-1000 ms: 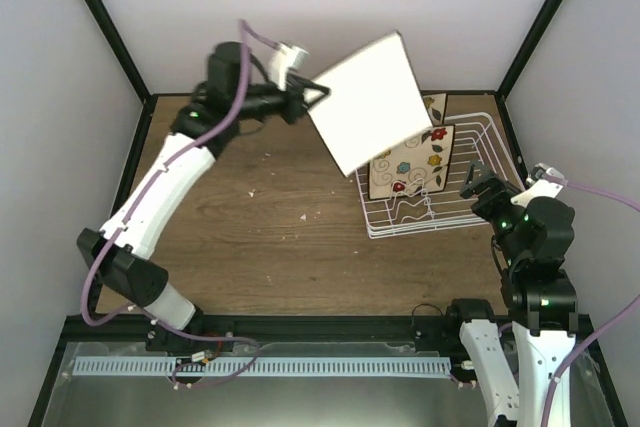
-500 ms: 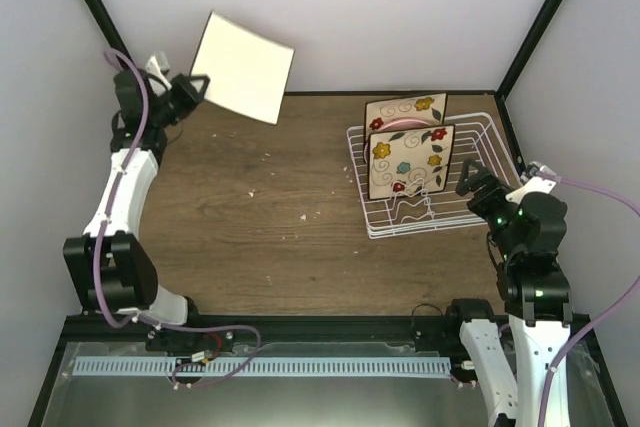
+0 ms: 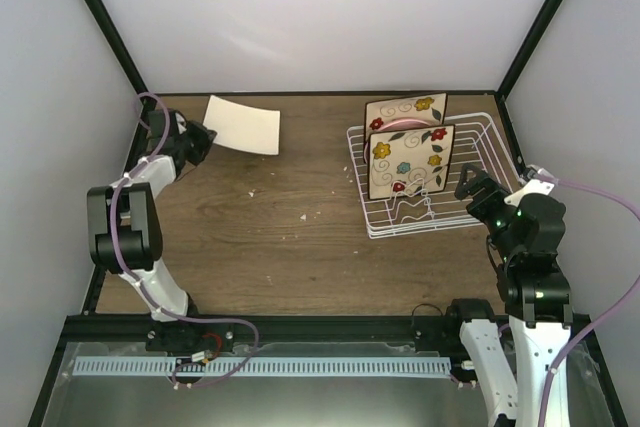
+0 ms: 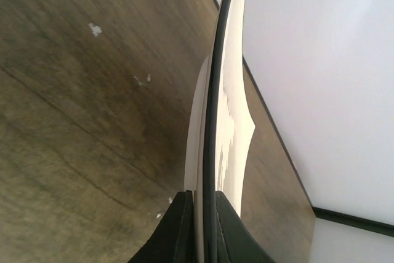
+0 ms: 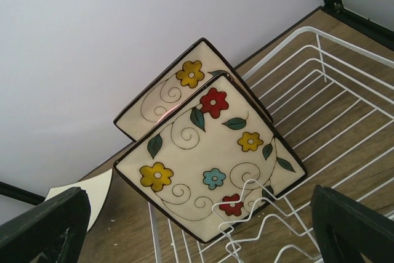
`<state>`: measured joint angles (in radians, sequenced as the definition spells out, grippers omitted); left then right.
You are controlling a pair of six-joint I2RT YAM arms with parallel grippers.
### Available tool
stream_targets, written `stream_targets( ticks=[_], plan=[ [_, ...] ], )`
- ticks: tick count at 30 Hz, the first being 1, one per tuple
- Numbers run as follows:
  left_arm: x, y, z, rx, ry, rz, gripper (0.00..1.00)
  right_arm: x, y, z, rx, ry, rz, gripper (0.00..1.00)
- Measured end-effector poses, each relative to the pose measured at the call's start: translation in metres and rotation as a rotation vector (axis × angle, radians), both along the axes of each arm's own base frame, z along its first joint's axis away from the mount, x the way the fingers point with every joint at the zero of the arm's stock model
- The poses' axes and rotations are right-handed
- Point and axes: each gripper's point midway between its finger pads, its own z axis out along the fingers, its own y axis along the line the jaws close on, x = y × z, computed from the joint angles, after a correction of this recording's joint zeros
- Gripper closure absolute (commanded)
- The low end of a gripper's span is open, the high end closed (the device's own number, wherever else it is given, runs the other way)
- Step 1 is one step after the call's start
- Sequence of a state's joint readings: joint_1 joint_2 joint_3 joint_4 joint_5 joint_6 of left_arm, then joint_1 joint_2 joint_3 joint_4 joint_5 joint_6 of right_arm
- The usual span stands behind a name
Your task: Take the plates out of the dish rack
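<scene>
**Plain plate held left, three in rack**

My left gripper (image 3: 196, 140) is clamped on the plain cream plate's (image 3: 243, 124) rim, at the table's (image 3: 300, 247) 10 o'clock. At 2 o'clock, the dish rack (image 3: 497, 129) holds two flowered plates (image 3: 405, 162) and a pink one upright. My right gripper (image 3: 471, 185) hovers near the rack, jaws wide, empty.
</scene>
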<state>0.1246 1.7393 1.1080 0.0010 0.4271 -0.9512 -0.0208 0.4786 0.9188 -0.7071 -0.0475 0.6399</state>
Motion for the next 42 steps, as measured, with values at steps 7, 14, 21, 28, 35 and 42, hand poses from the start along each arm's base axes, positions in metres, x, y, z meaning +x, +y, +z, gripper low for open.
stream_targets(
  ticks=[7, 14, 21, 28, 35, 42],
  plan=[
    [0.010, -0.035, -0.003, -0.039, -0.026, -0.021, 0.96, 0.002, 0.000, -0.003, -0.004, 0.014, 0.002, 0.00],
    [0.007, -0.075, -0.032, -0.086, 0.050, -0.062, 0.96, 0.001, -0.001, -0.005, -0.021, 0.036, -0.002, 0.00],
    [0.005, -0.094, -0.044, -0.121, 0.096, -0.039, 0.96, -0.005, -0.003, 0.008, -0.038, 0.021, -0.011, 0.00],
    [0.012, -0.117, -0.051, -0.146, 0.107, -0.045, 0.85, -0.012, -0.005, 0.016, -0.053, 0.020, -0.017, 0.00],
    [0.012, -0.124, -0.072, -0.150, 0.155, -0.030, 0.64, -0.018, -0.006, 0.017, -0.059, 0.032, -0.018, 0.00],
    [0.011, -0.125, -0.085, -0.162, 0.188, -0.017, 0.35, -0.019, -0.006, 0.019, -0.059, 0.032, -0.018, 0.00]
  ],
)
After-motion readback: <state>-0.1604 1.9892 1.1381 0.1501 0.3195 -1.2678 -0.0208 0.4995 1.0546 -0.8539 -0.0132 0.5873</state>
